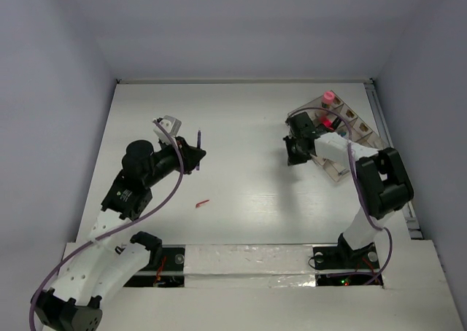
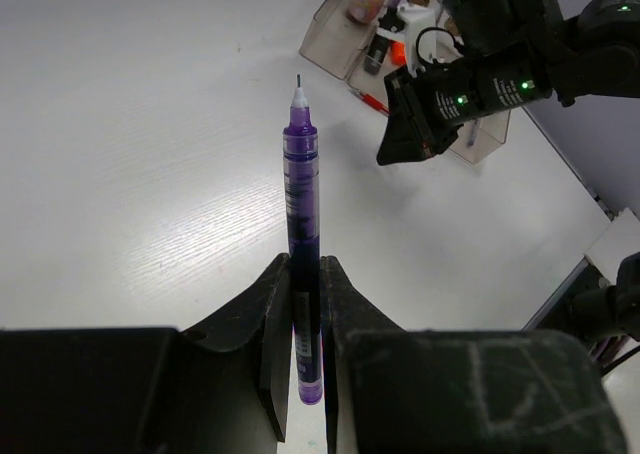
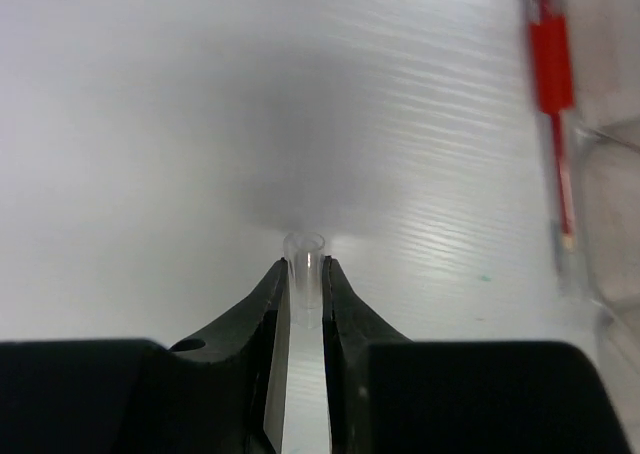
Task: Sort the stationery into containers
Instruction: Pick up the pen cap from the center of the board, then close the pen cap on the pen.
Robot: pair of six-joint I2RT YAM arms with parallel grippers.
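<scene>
Left tool (image 2: 304,270) pinches purple pen (image 2: 301,189) low on barrel, tip ahead: light, stiff, slick, better held mid-barrel. Right tool (image 3: 305,277) pinches clear tube (image 3: 305,252), light, probably crushable. Organiser tray (image 2: 335,34) well ahead-right of left tool.
</scene>
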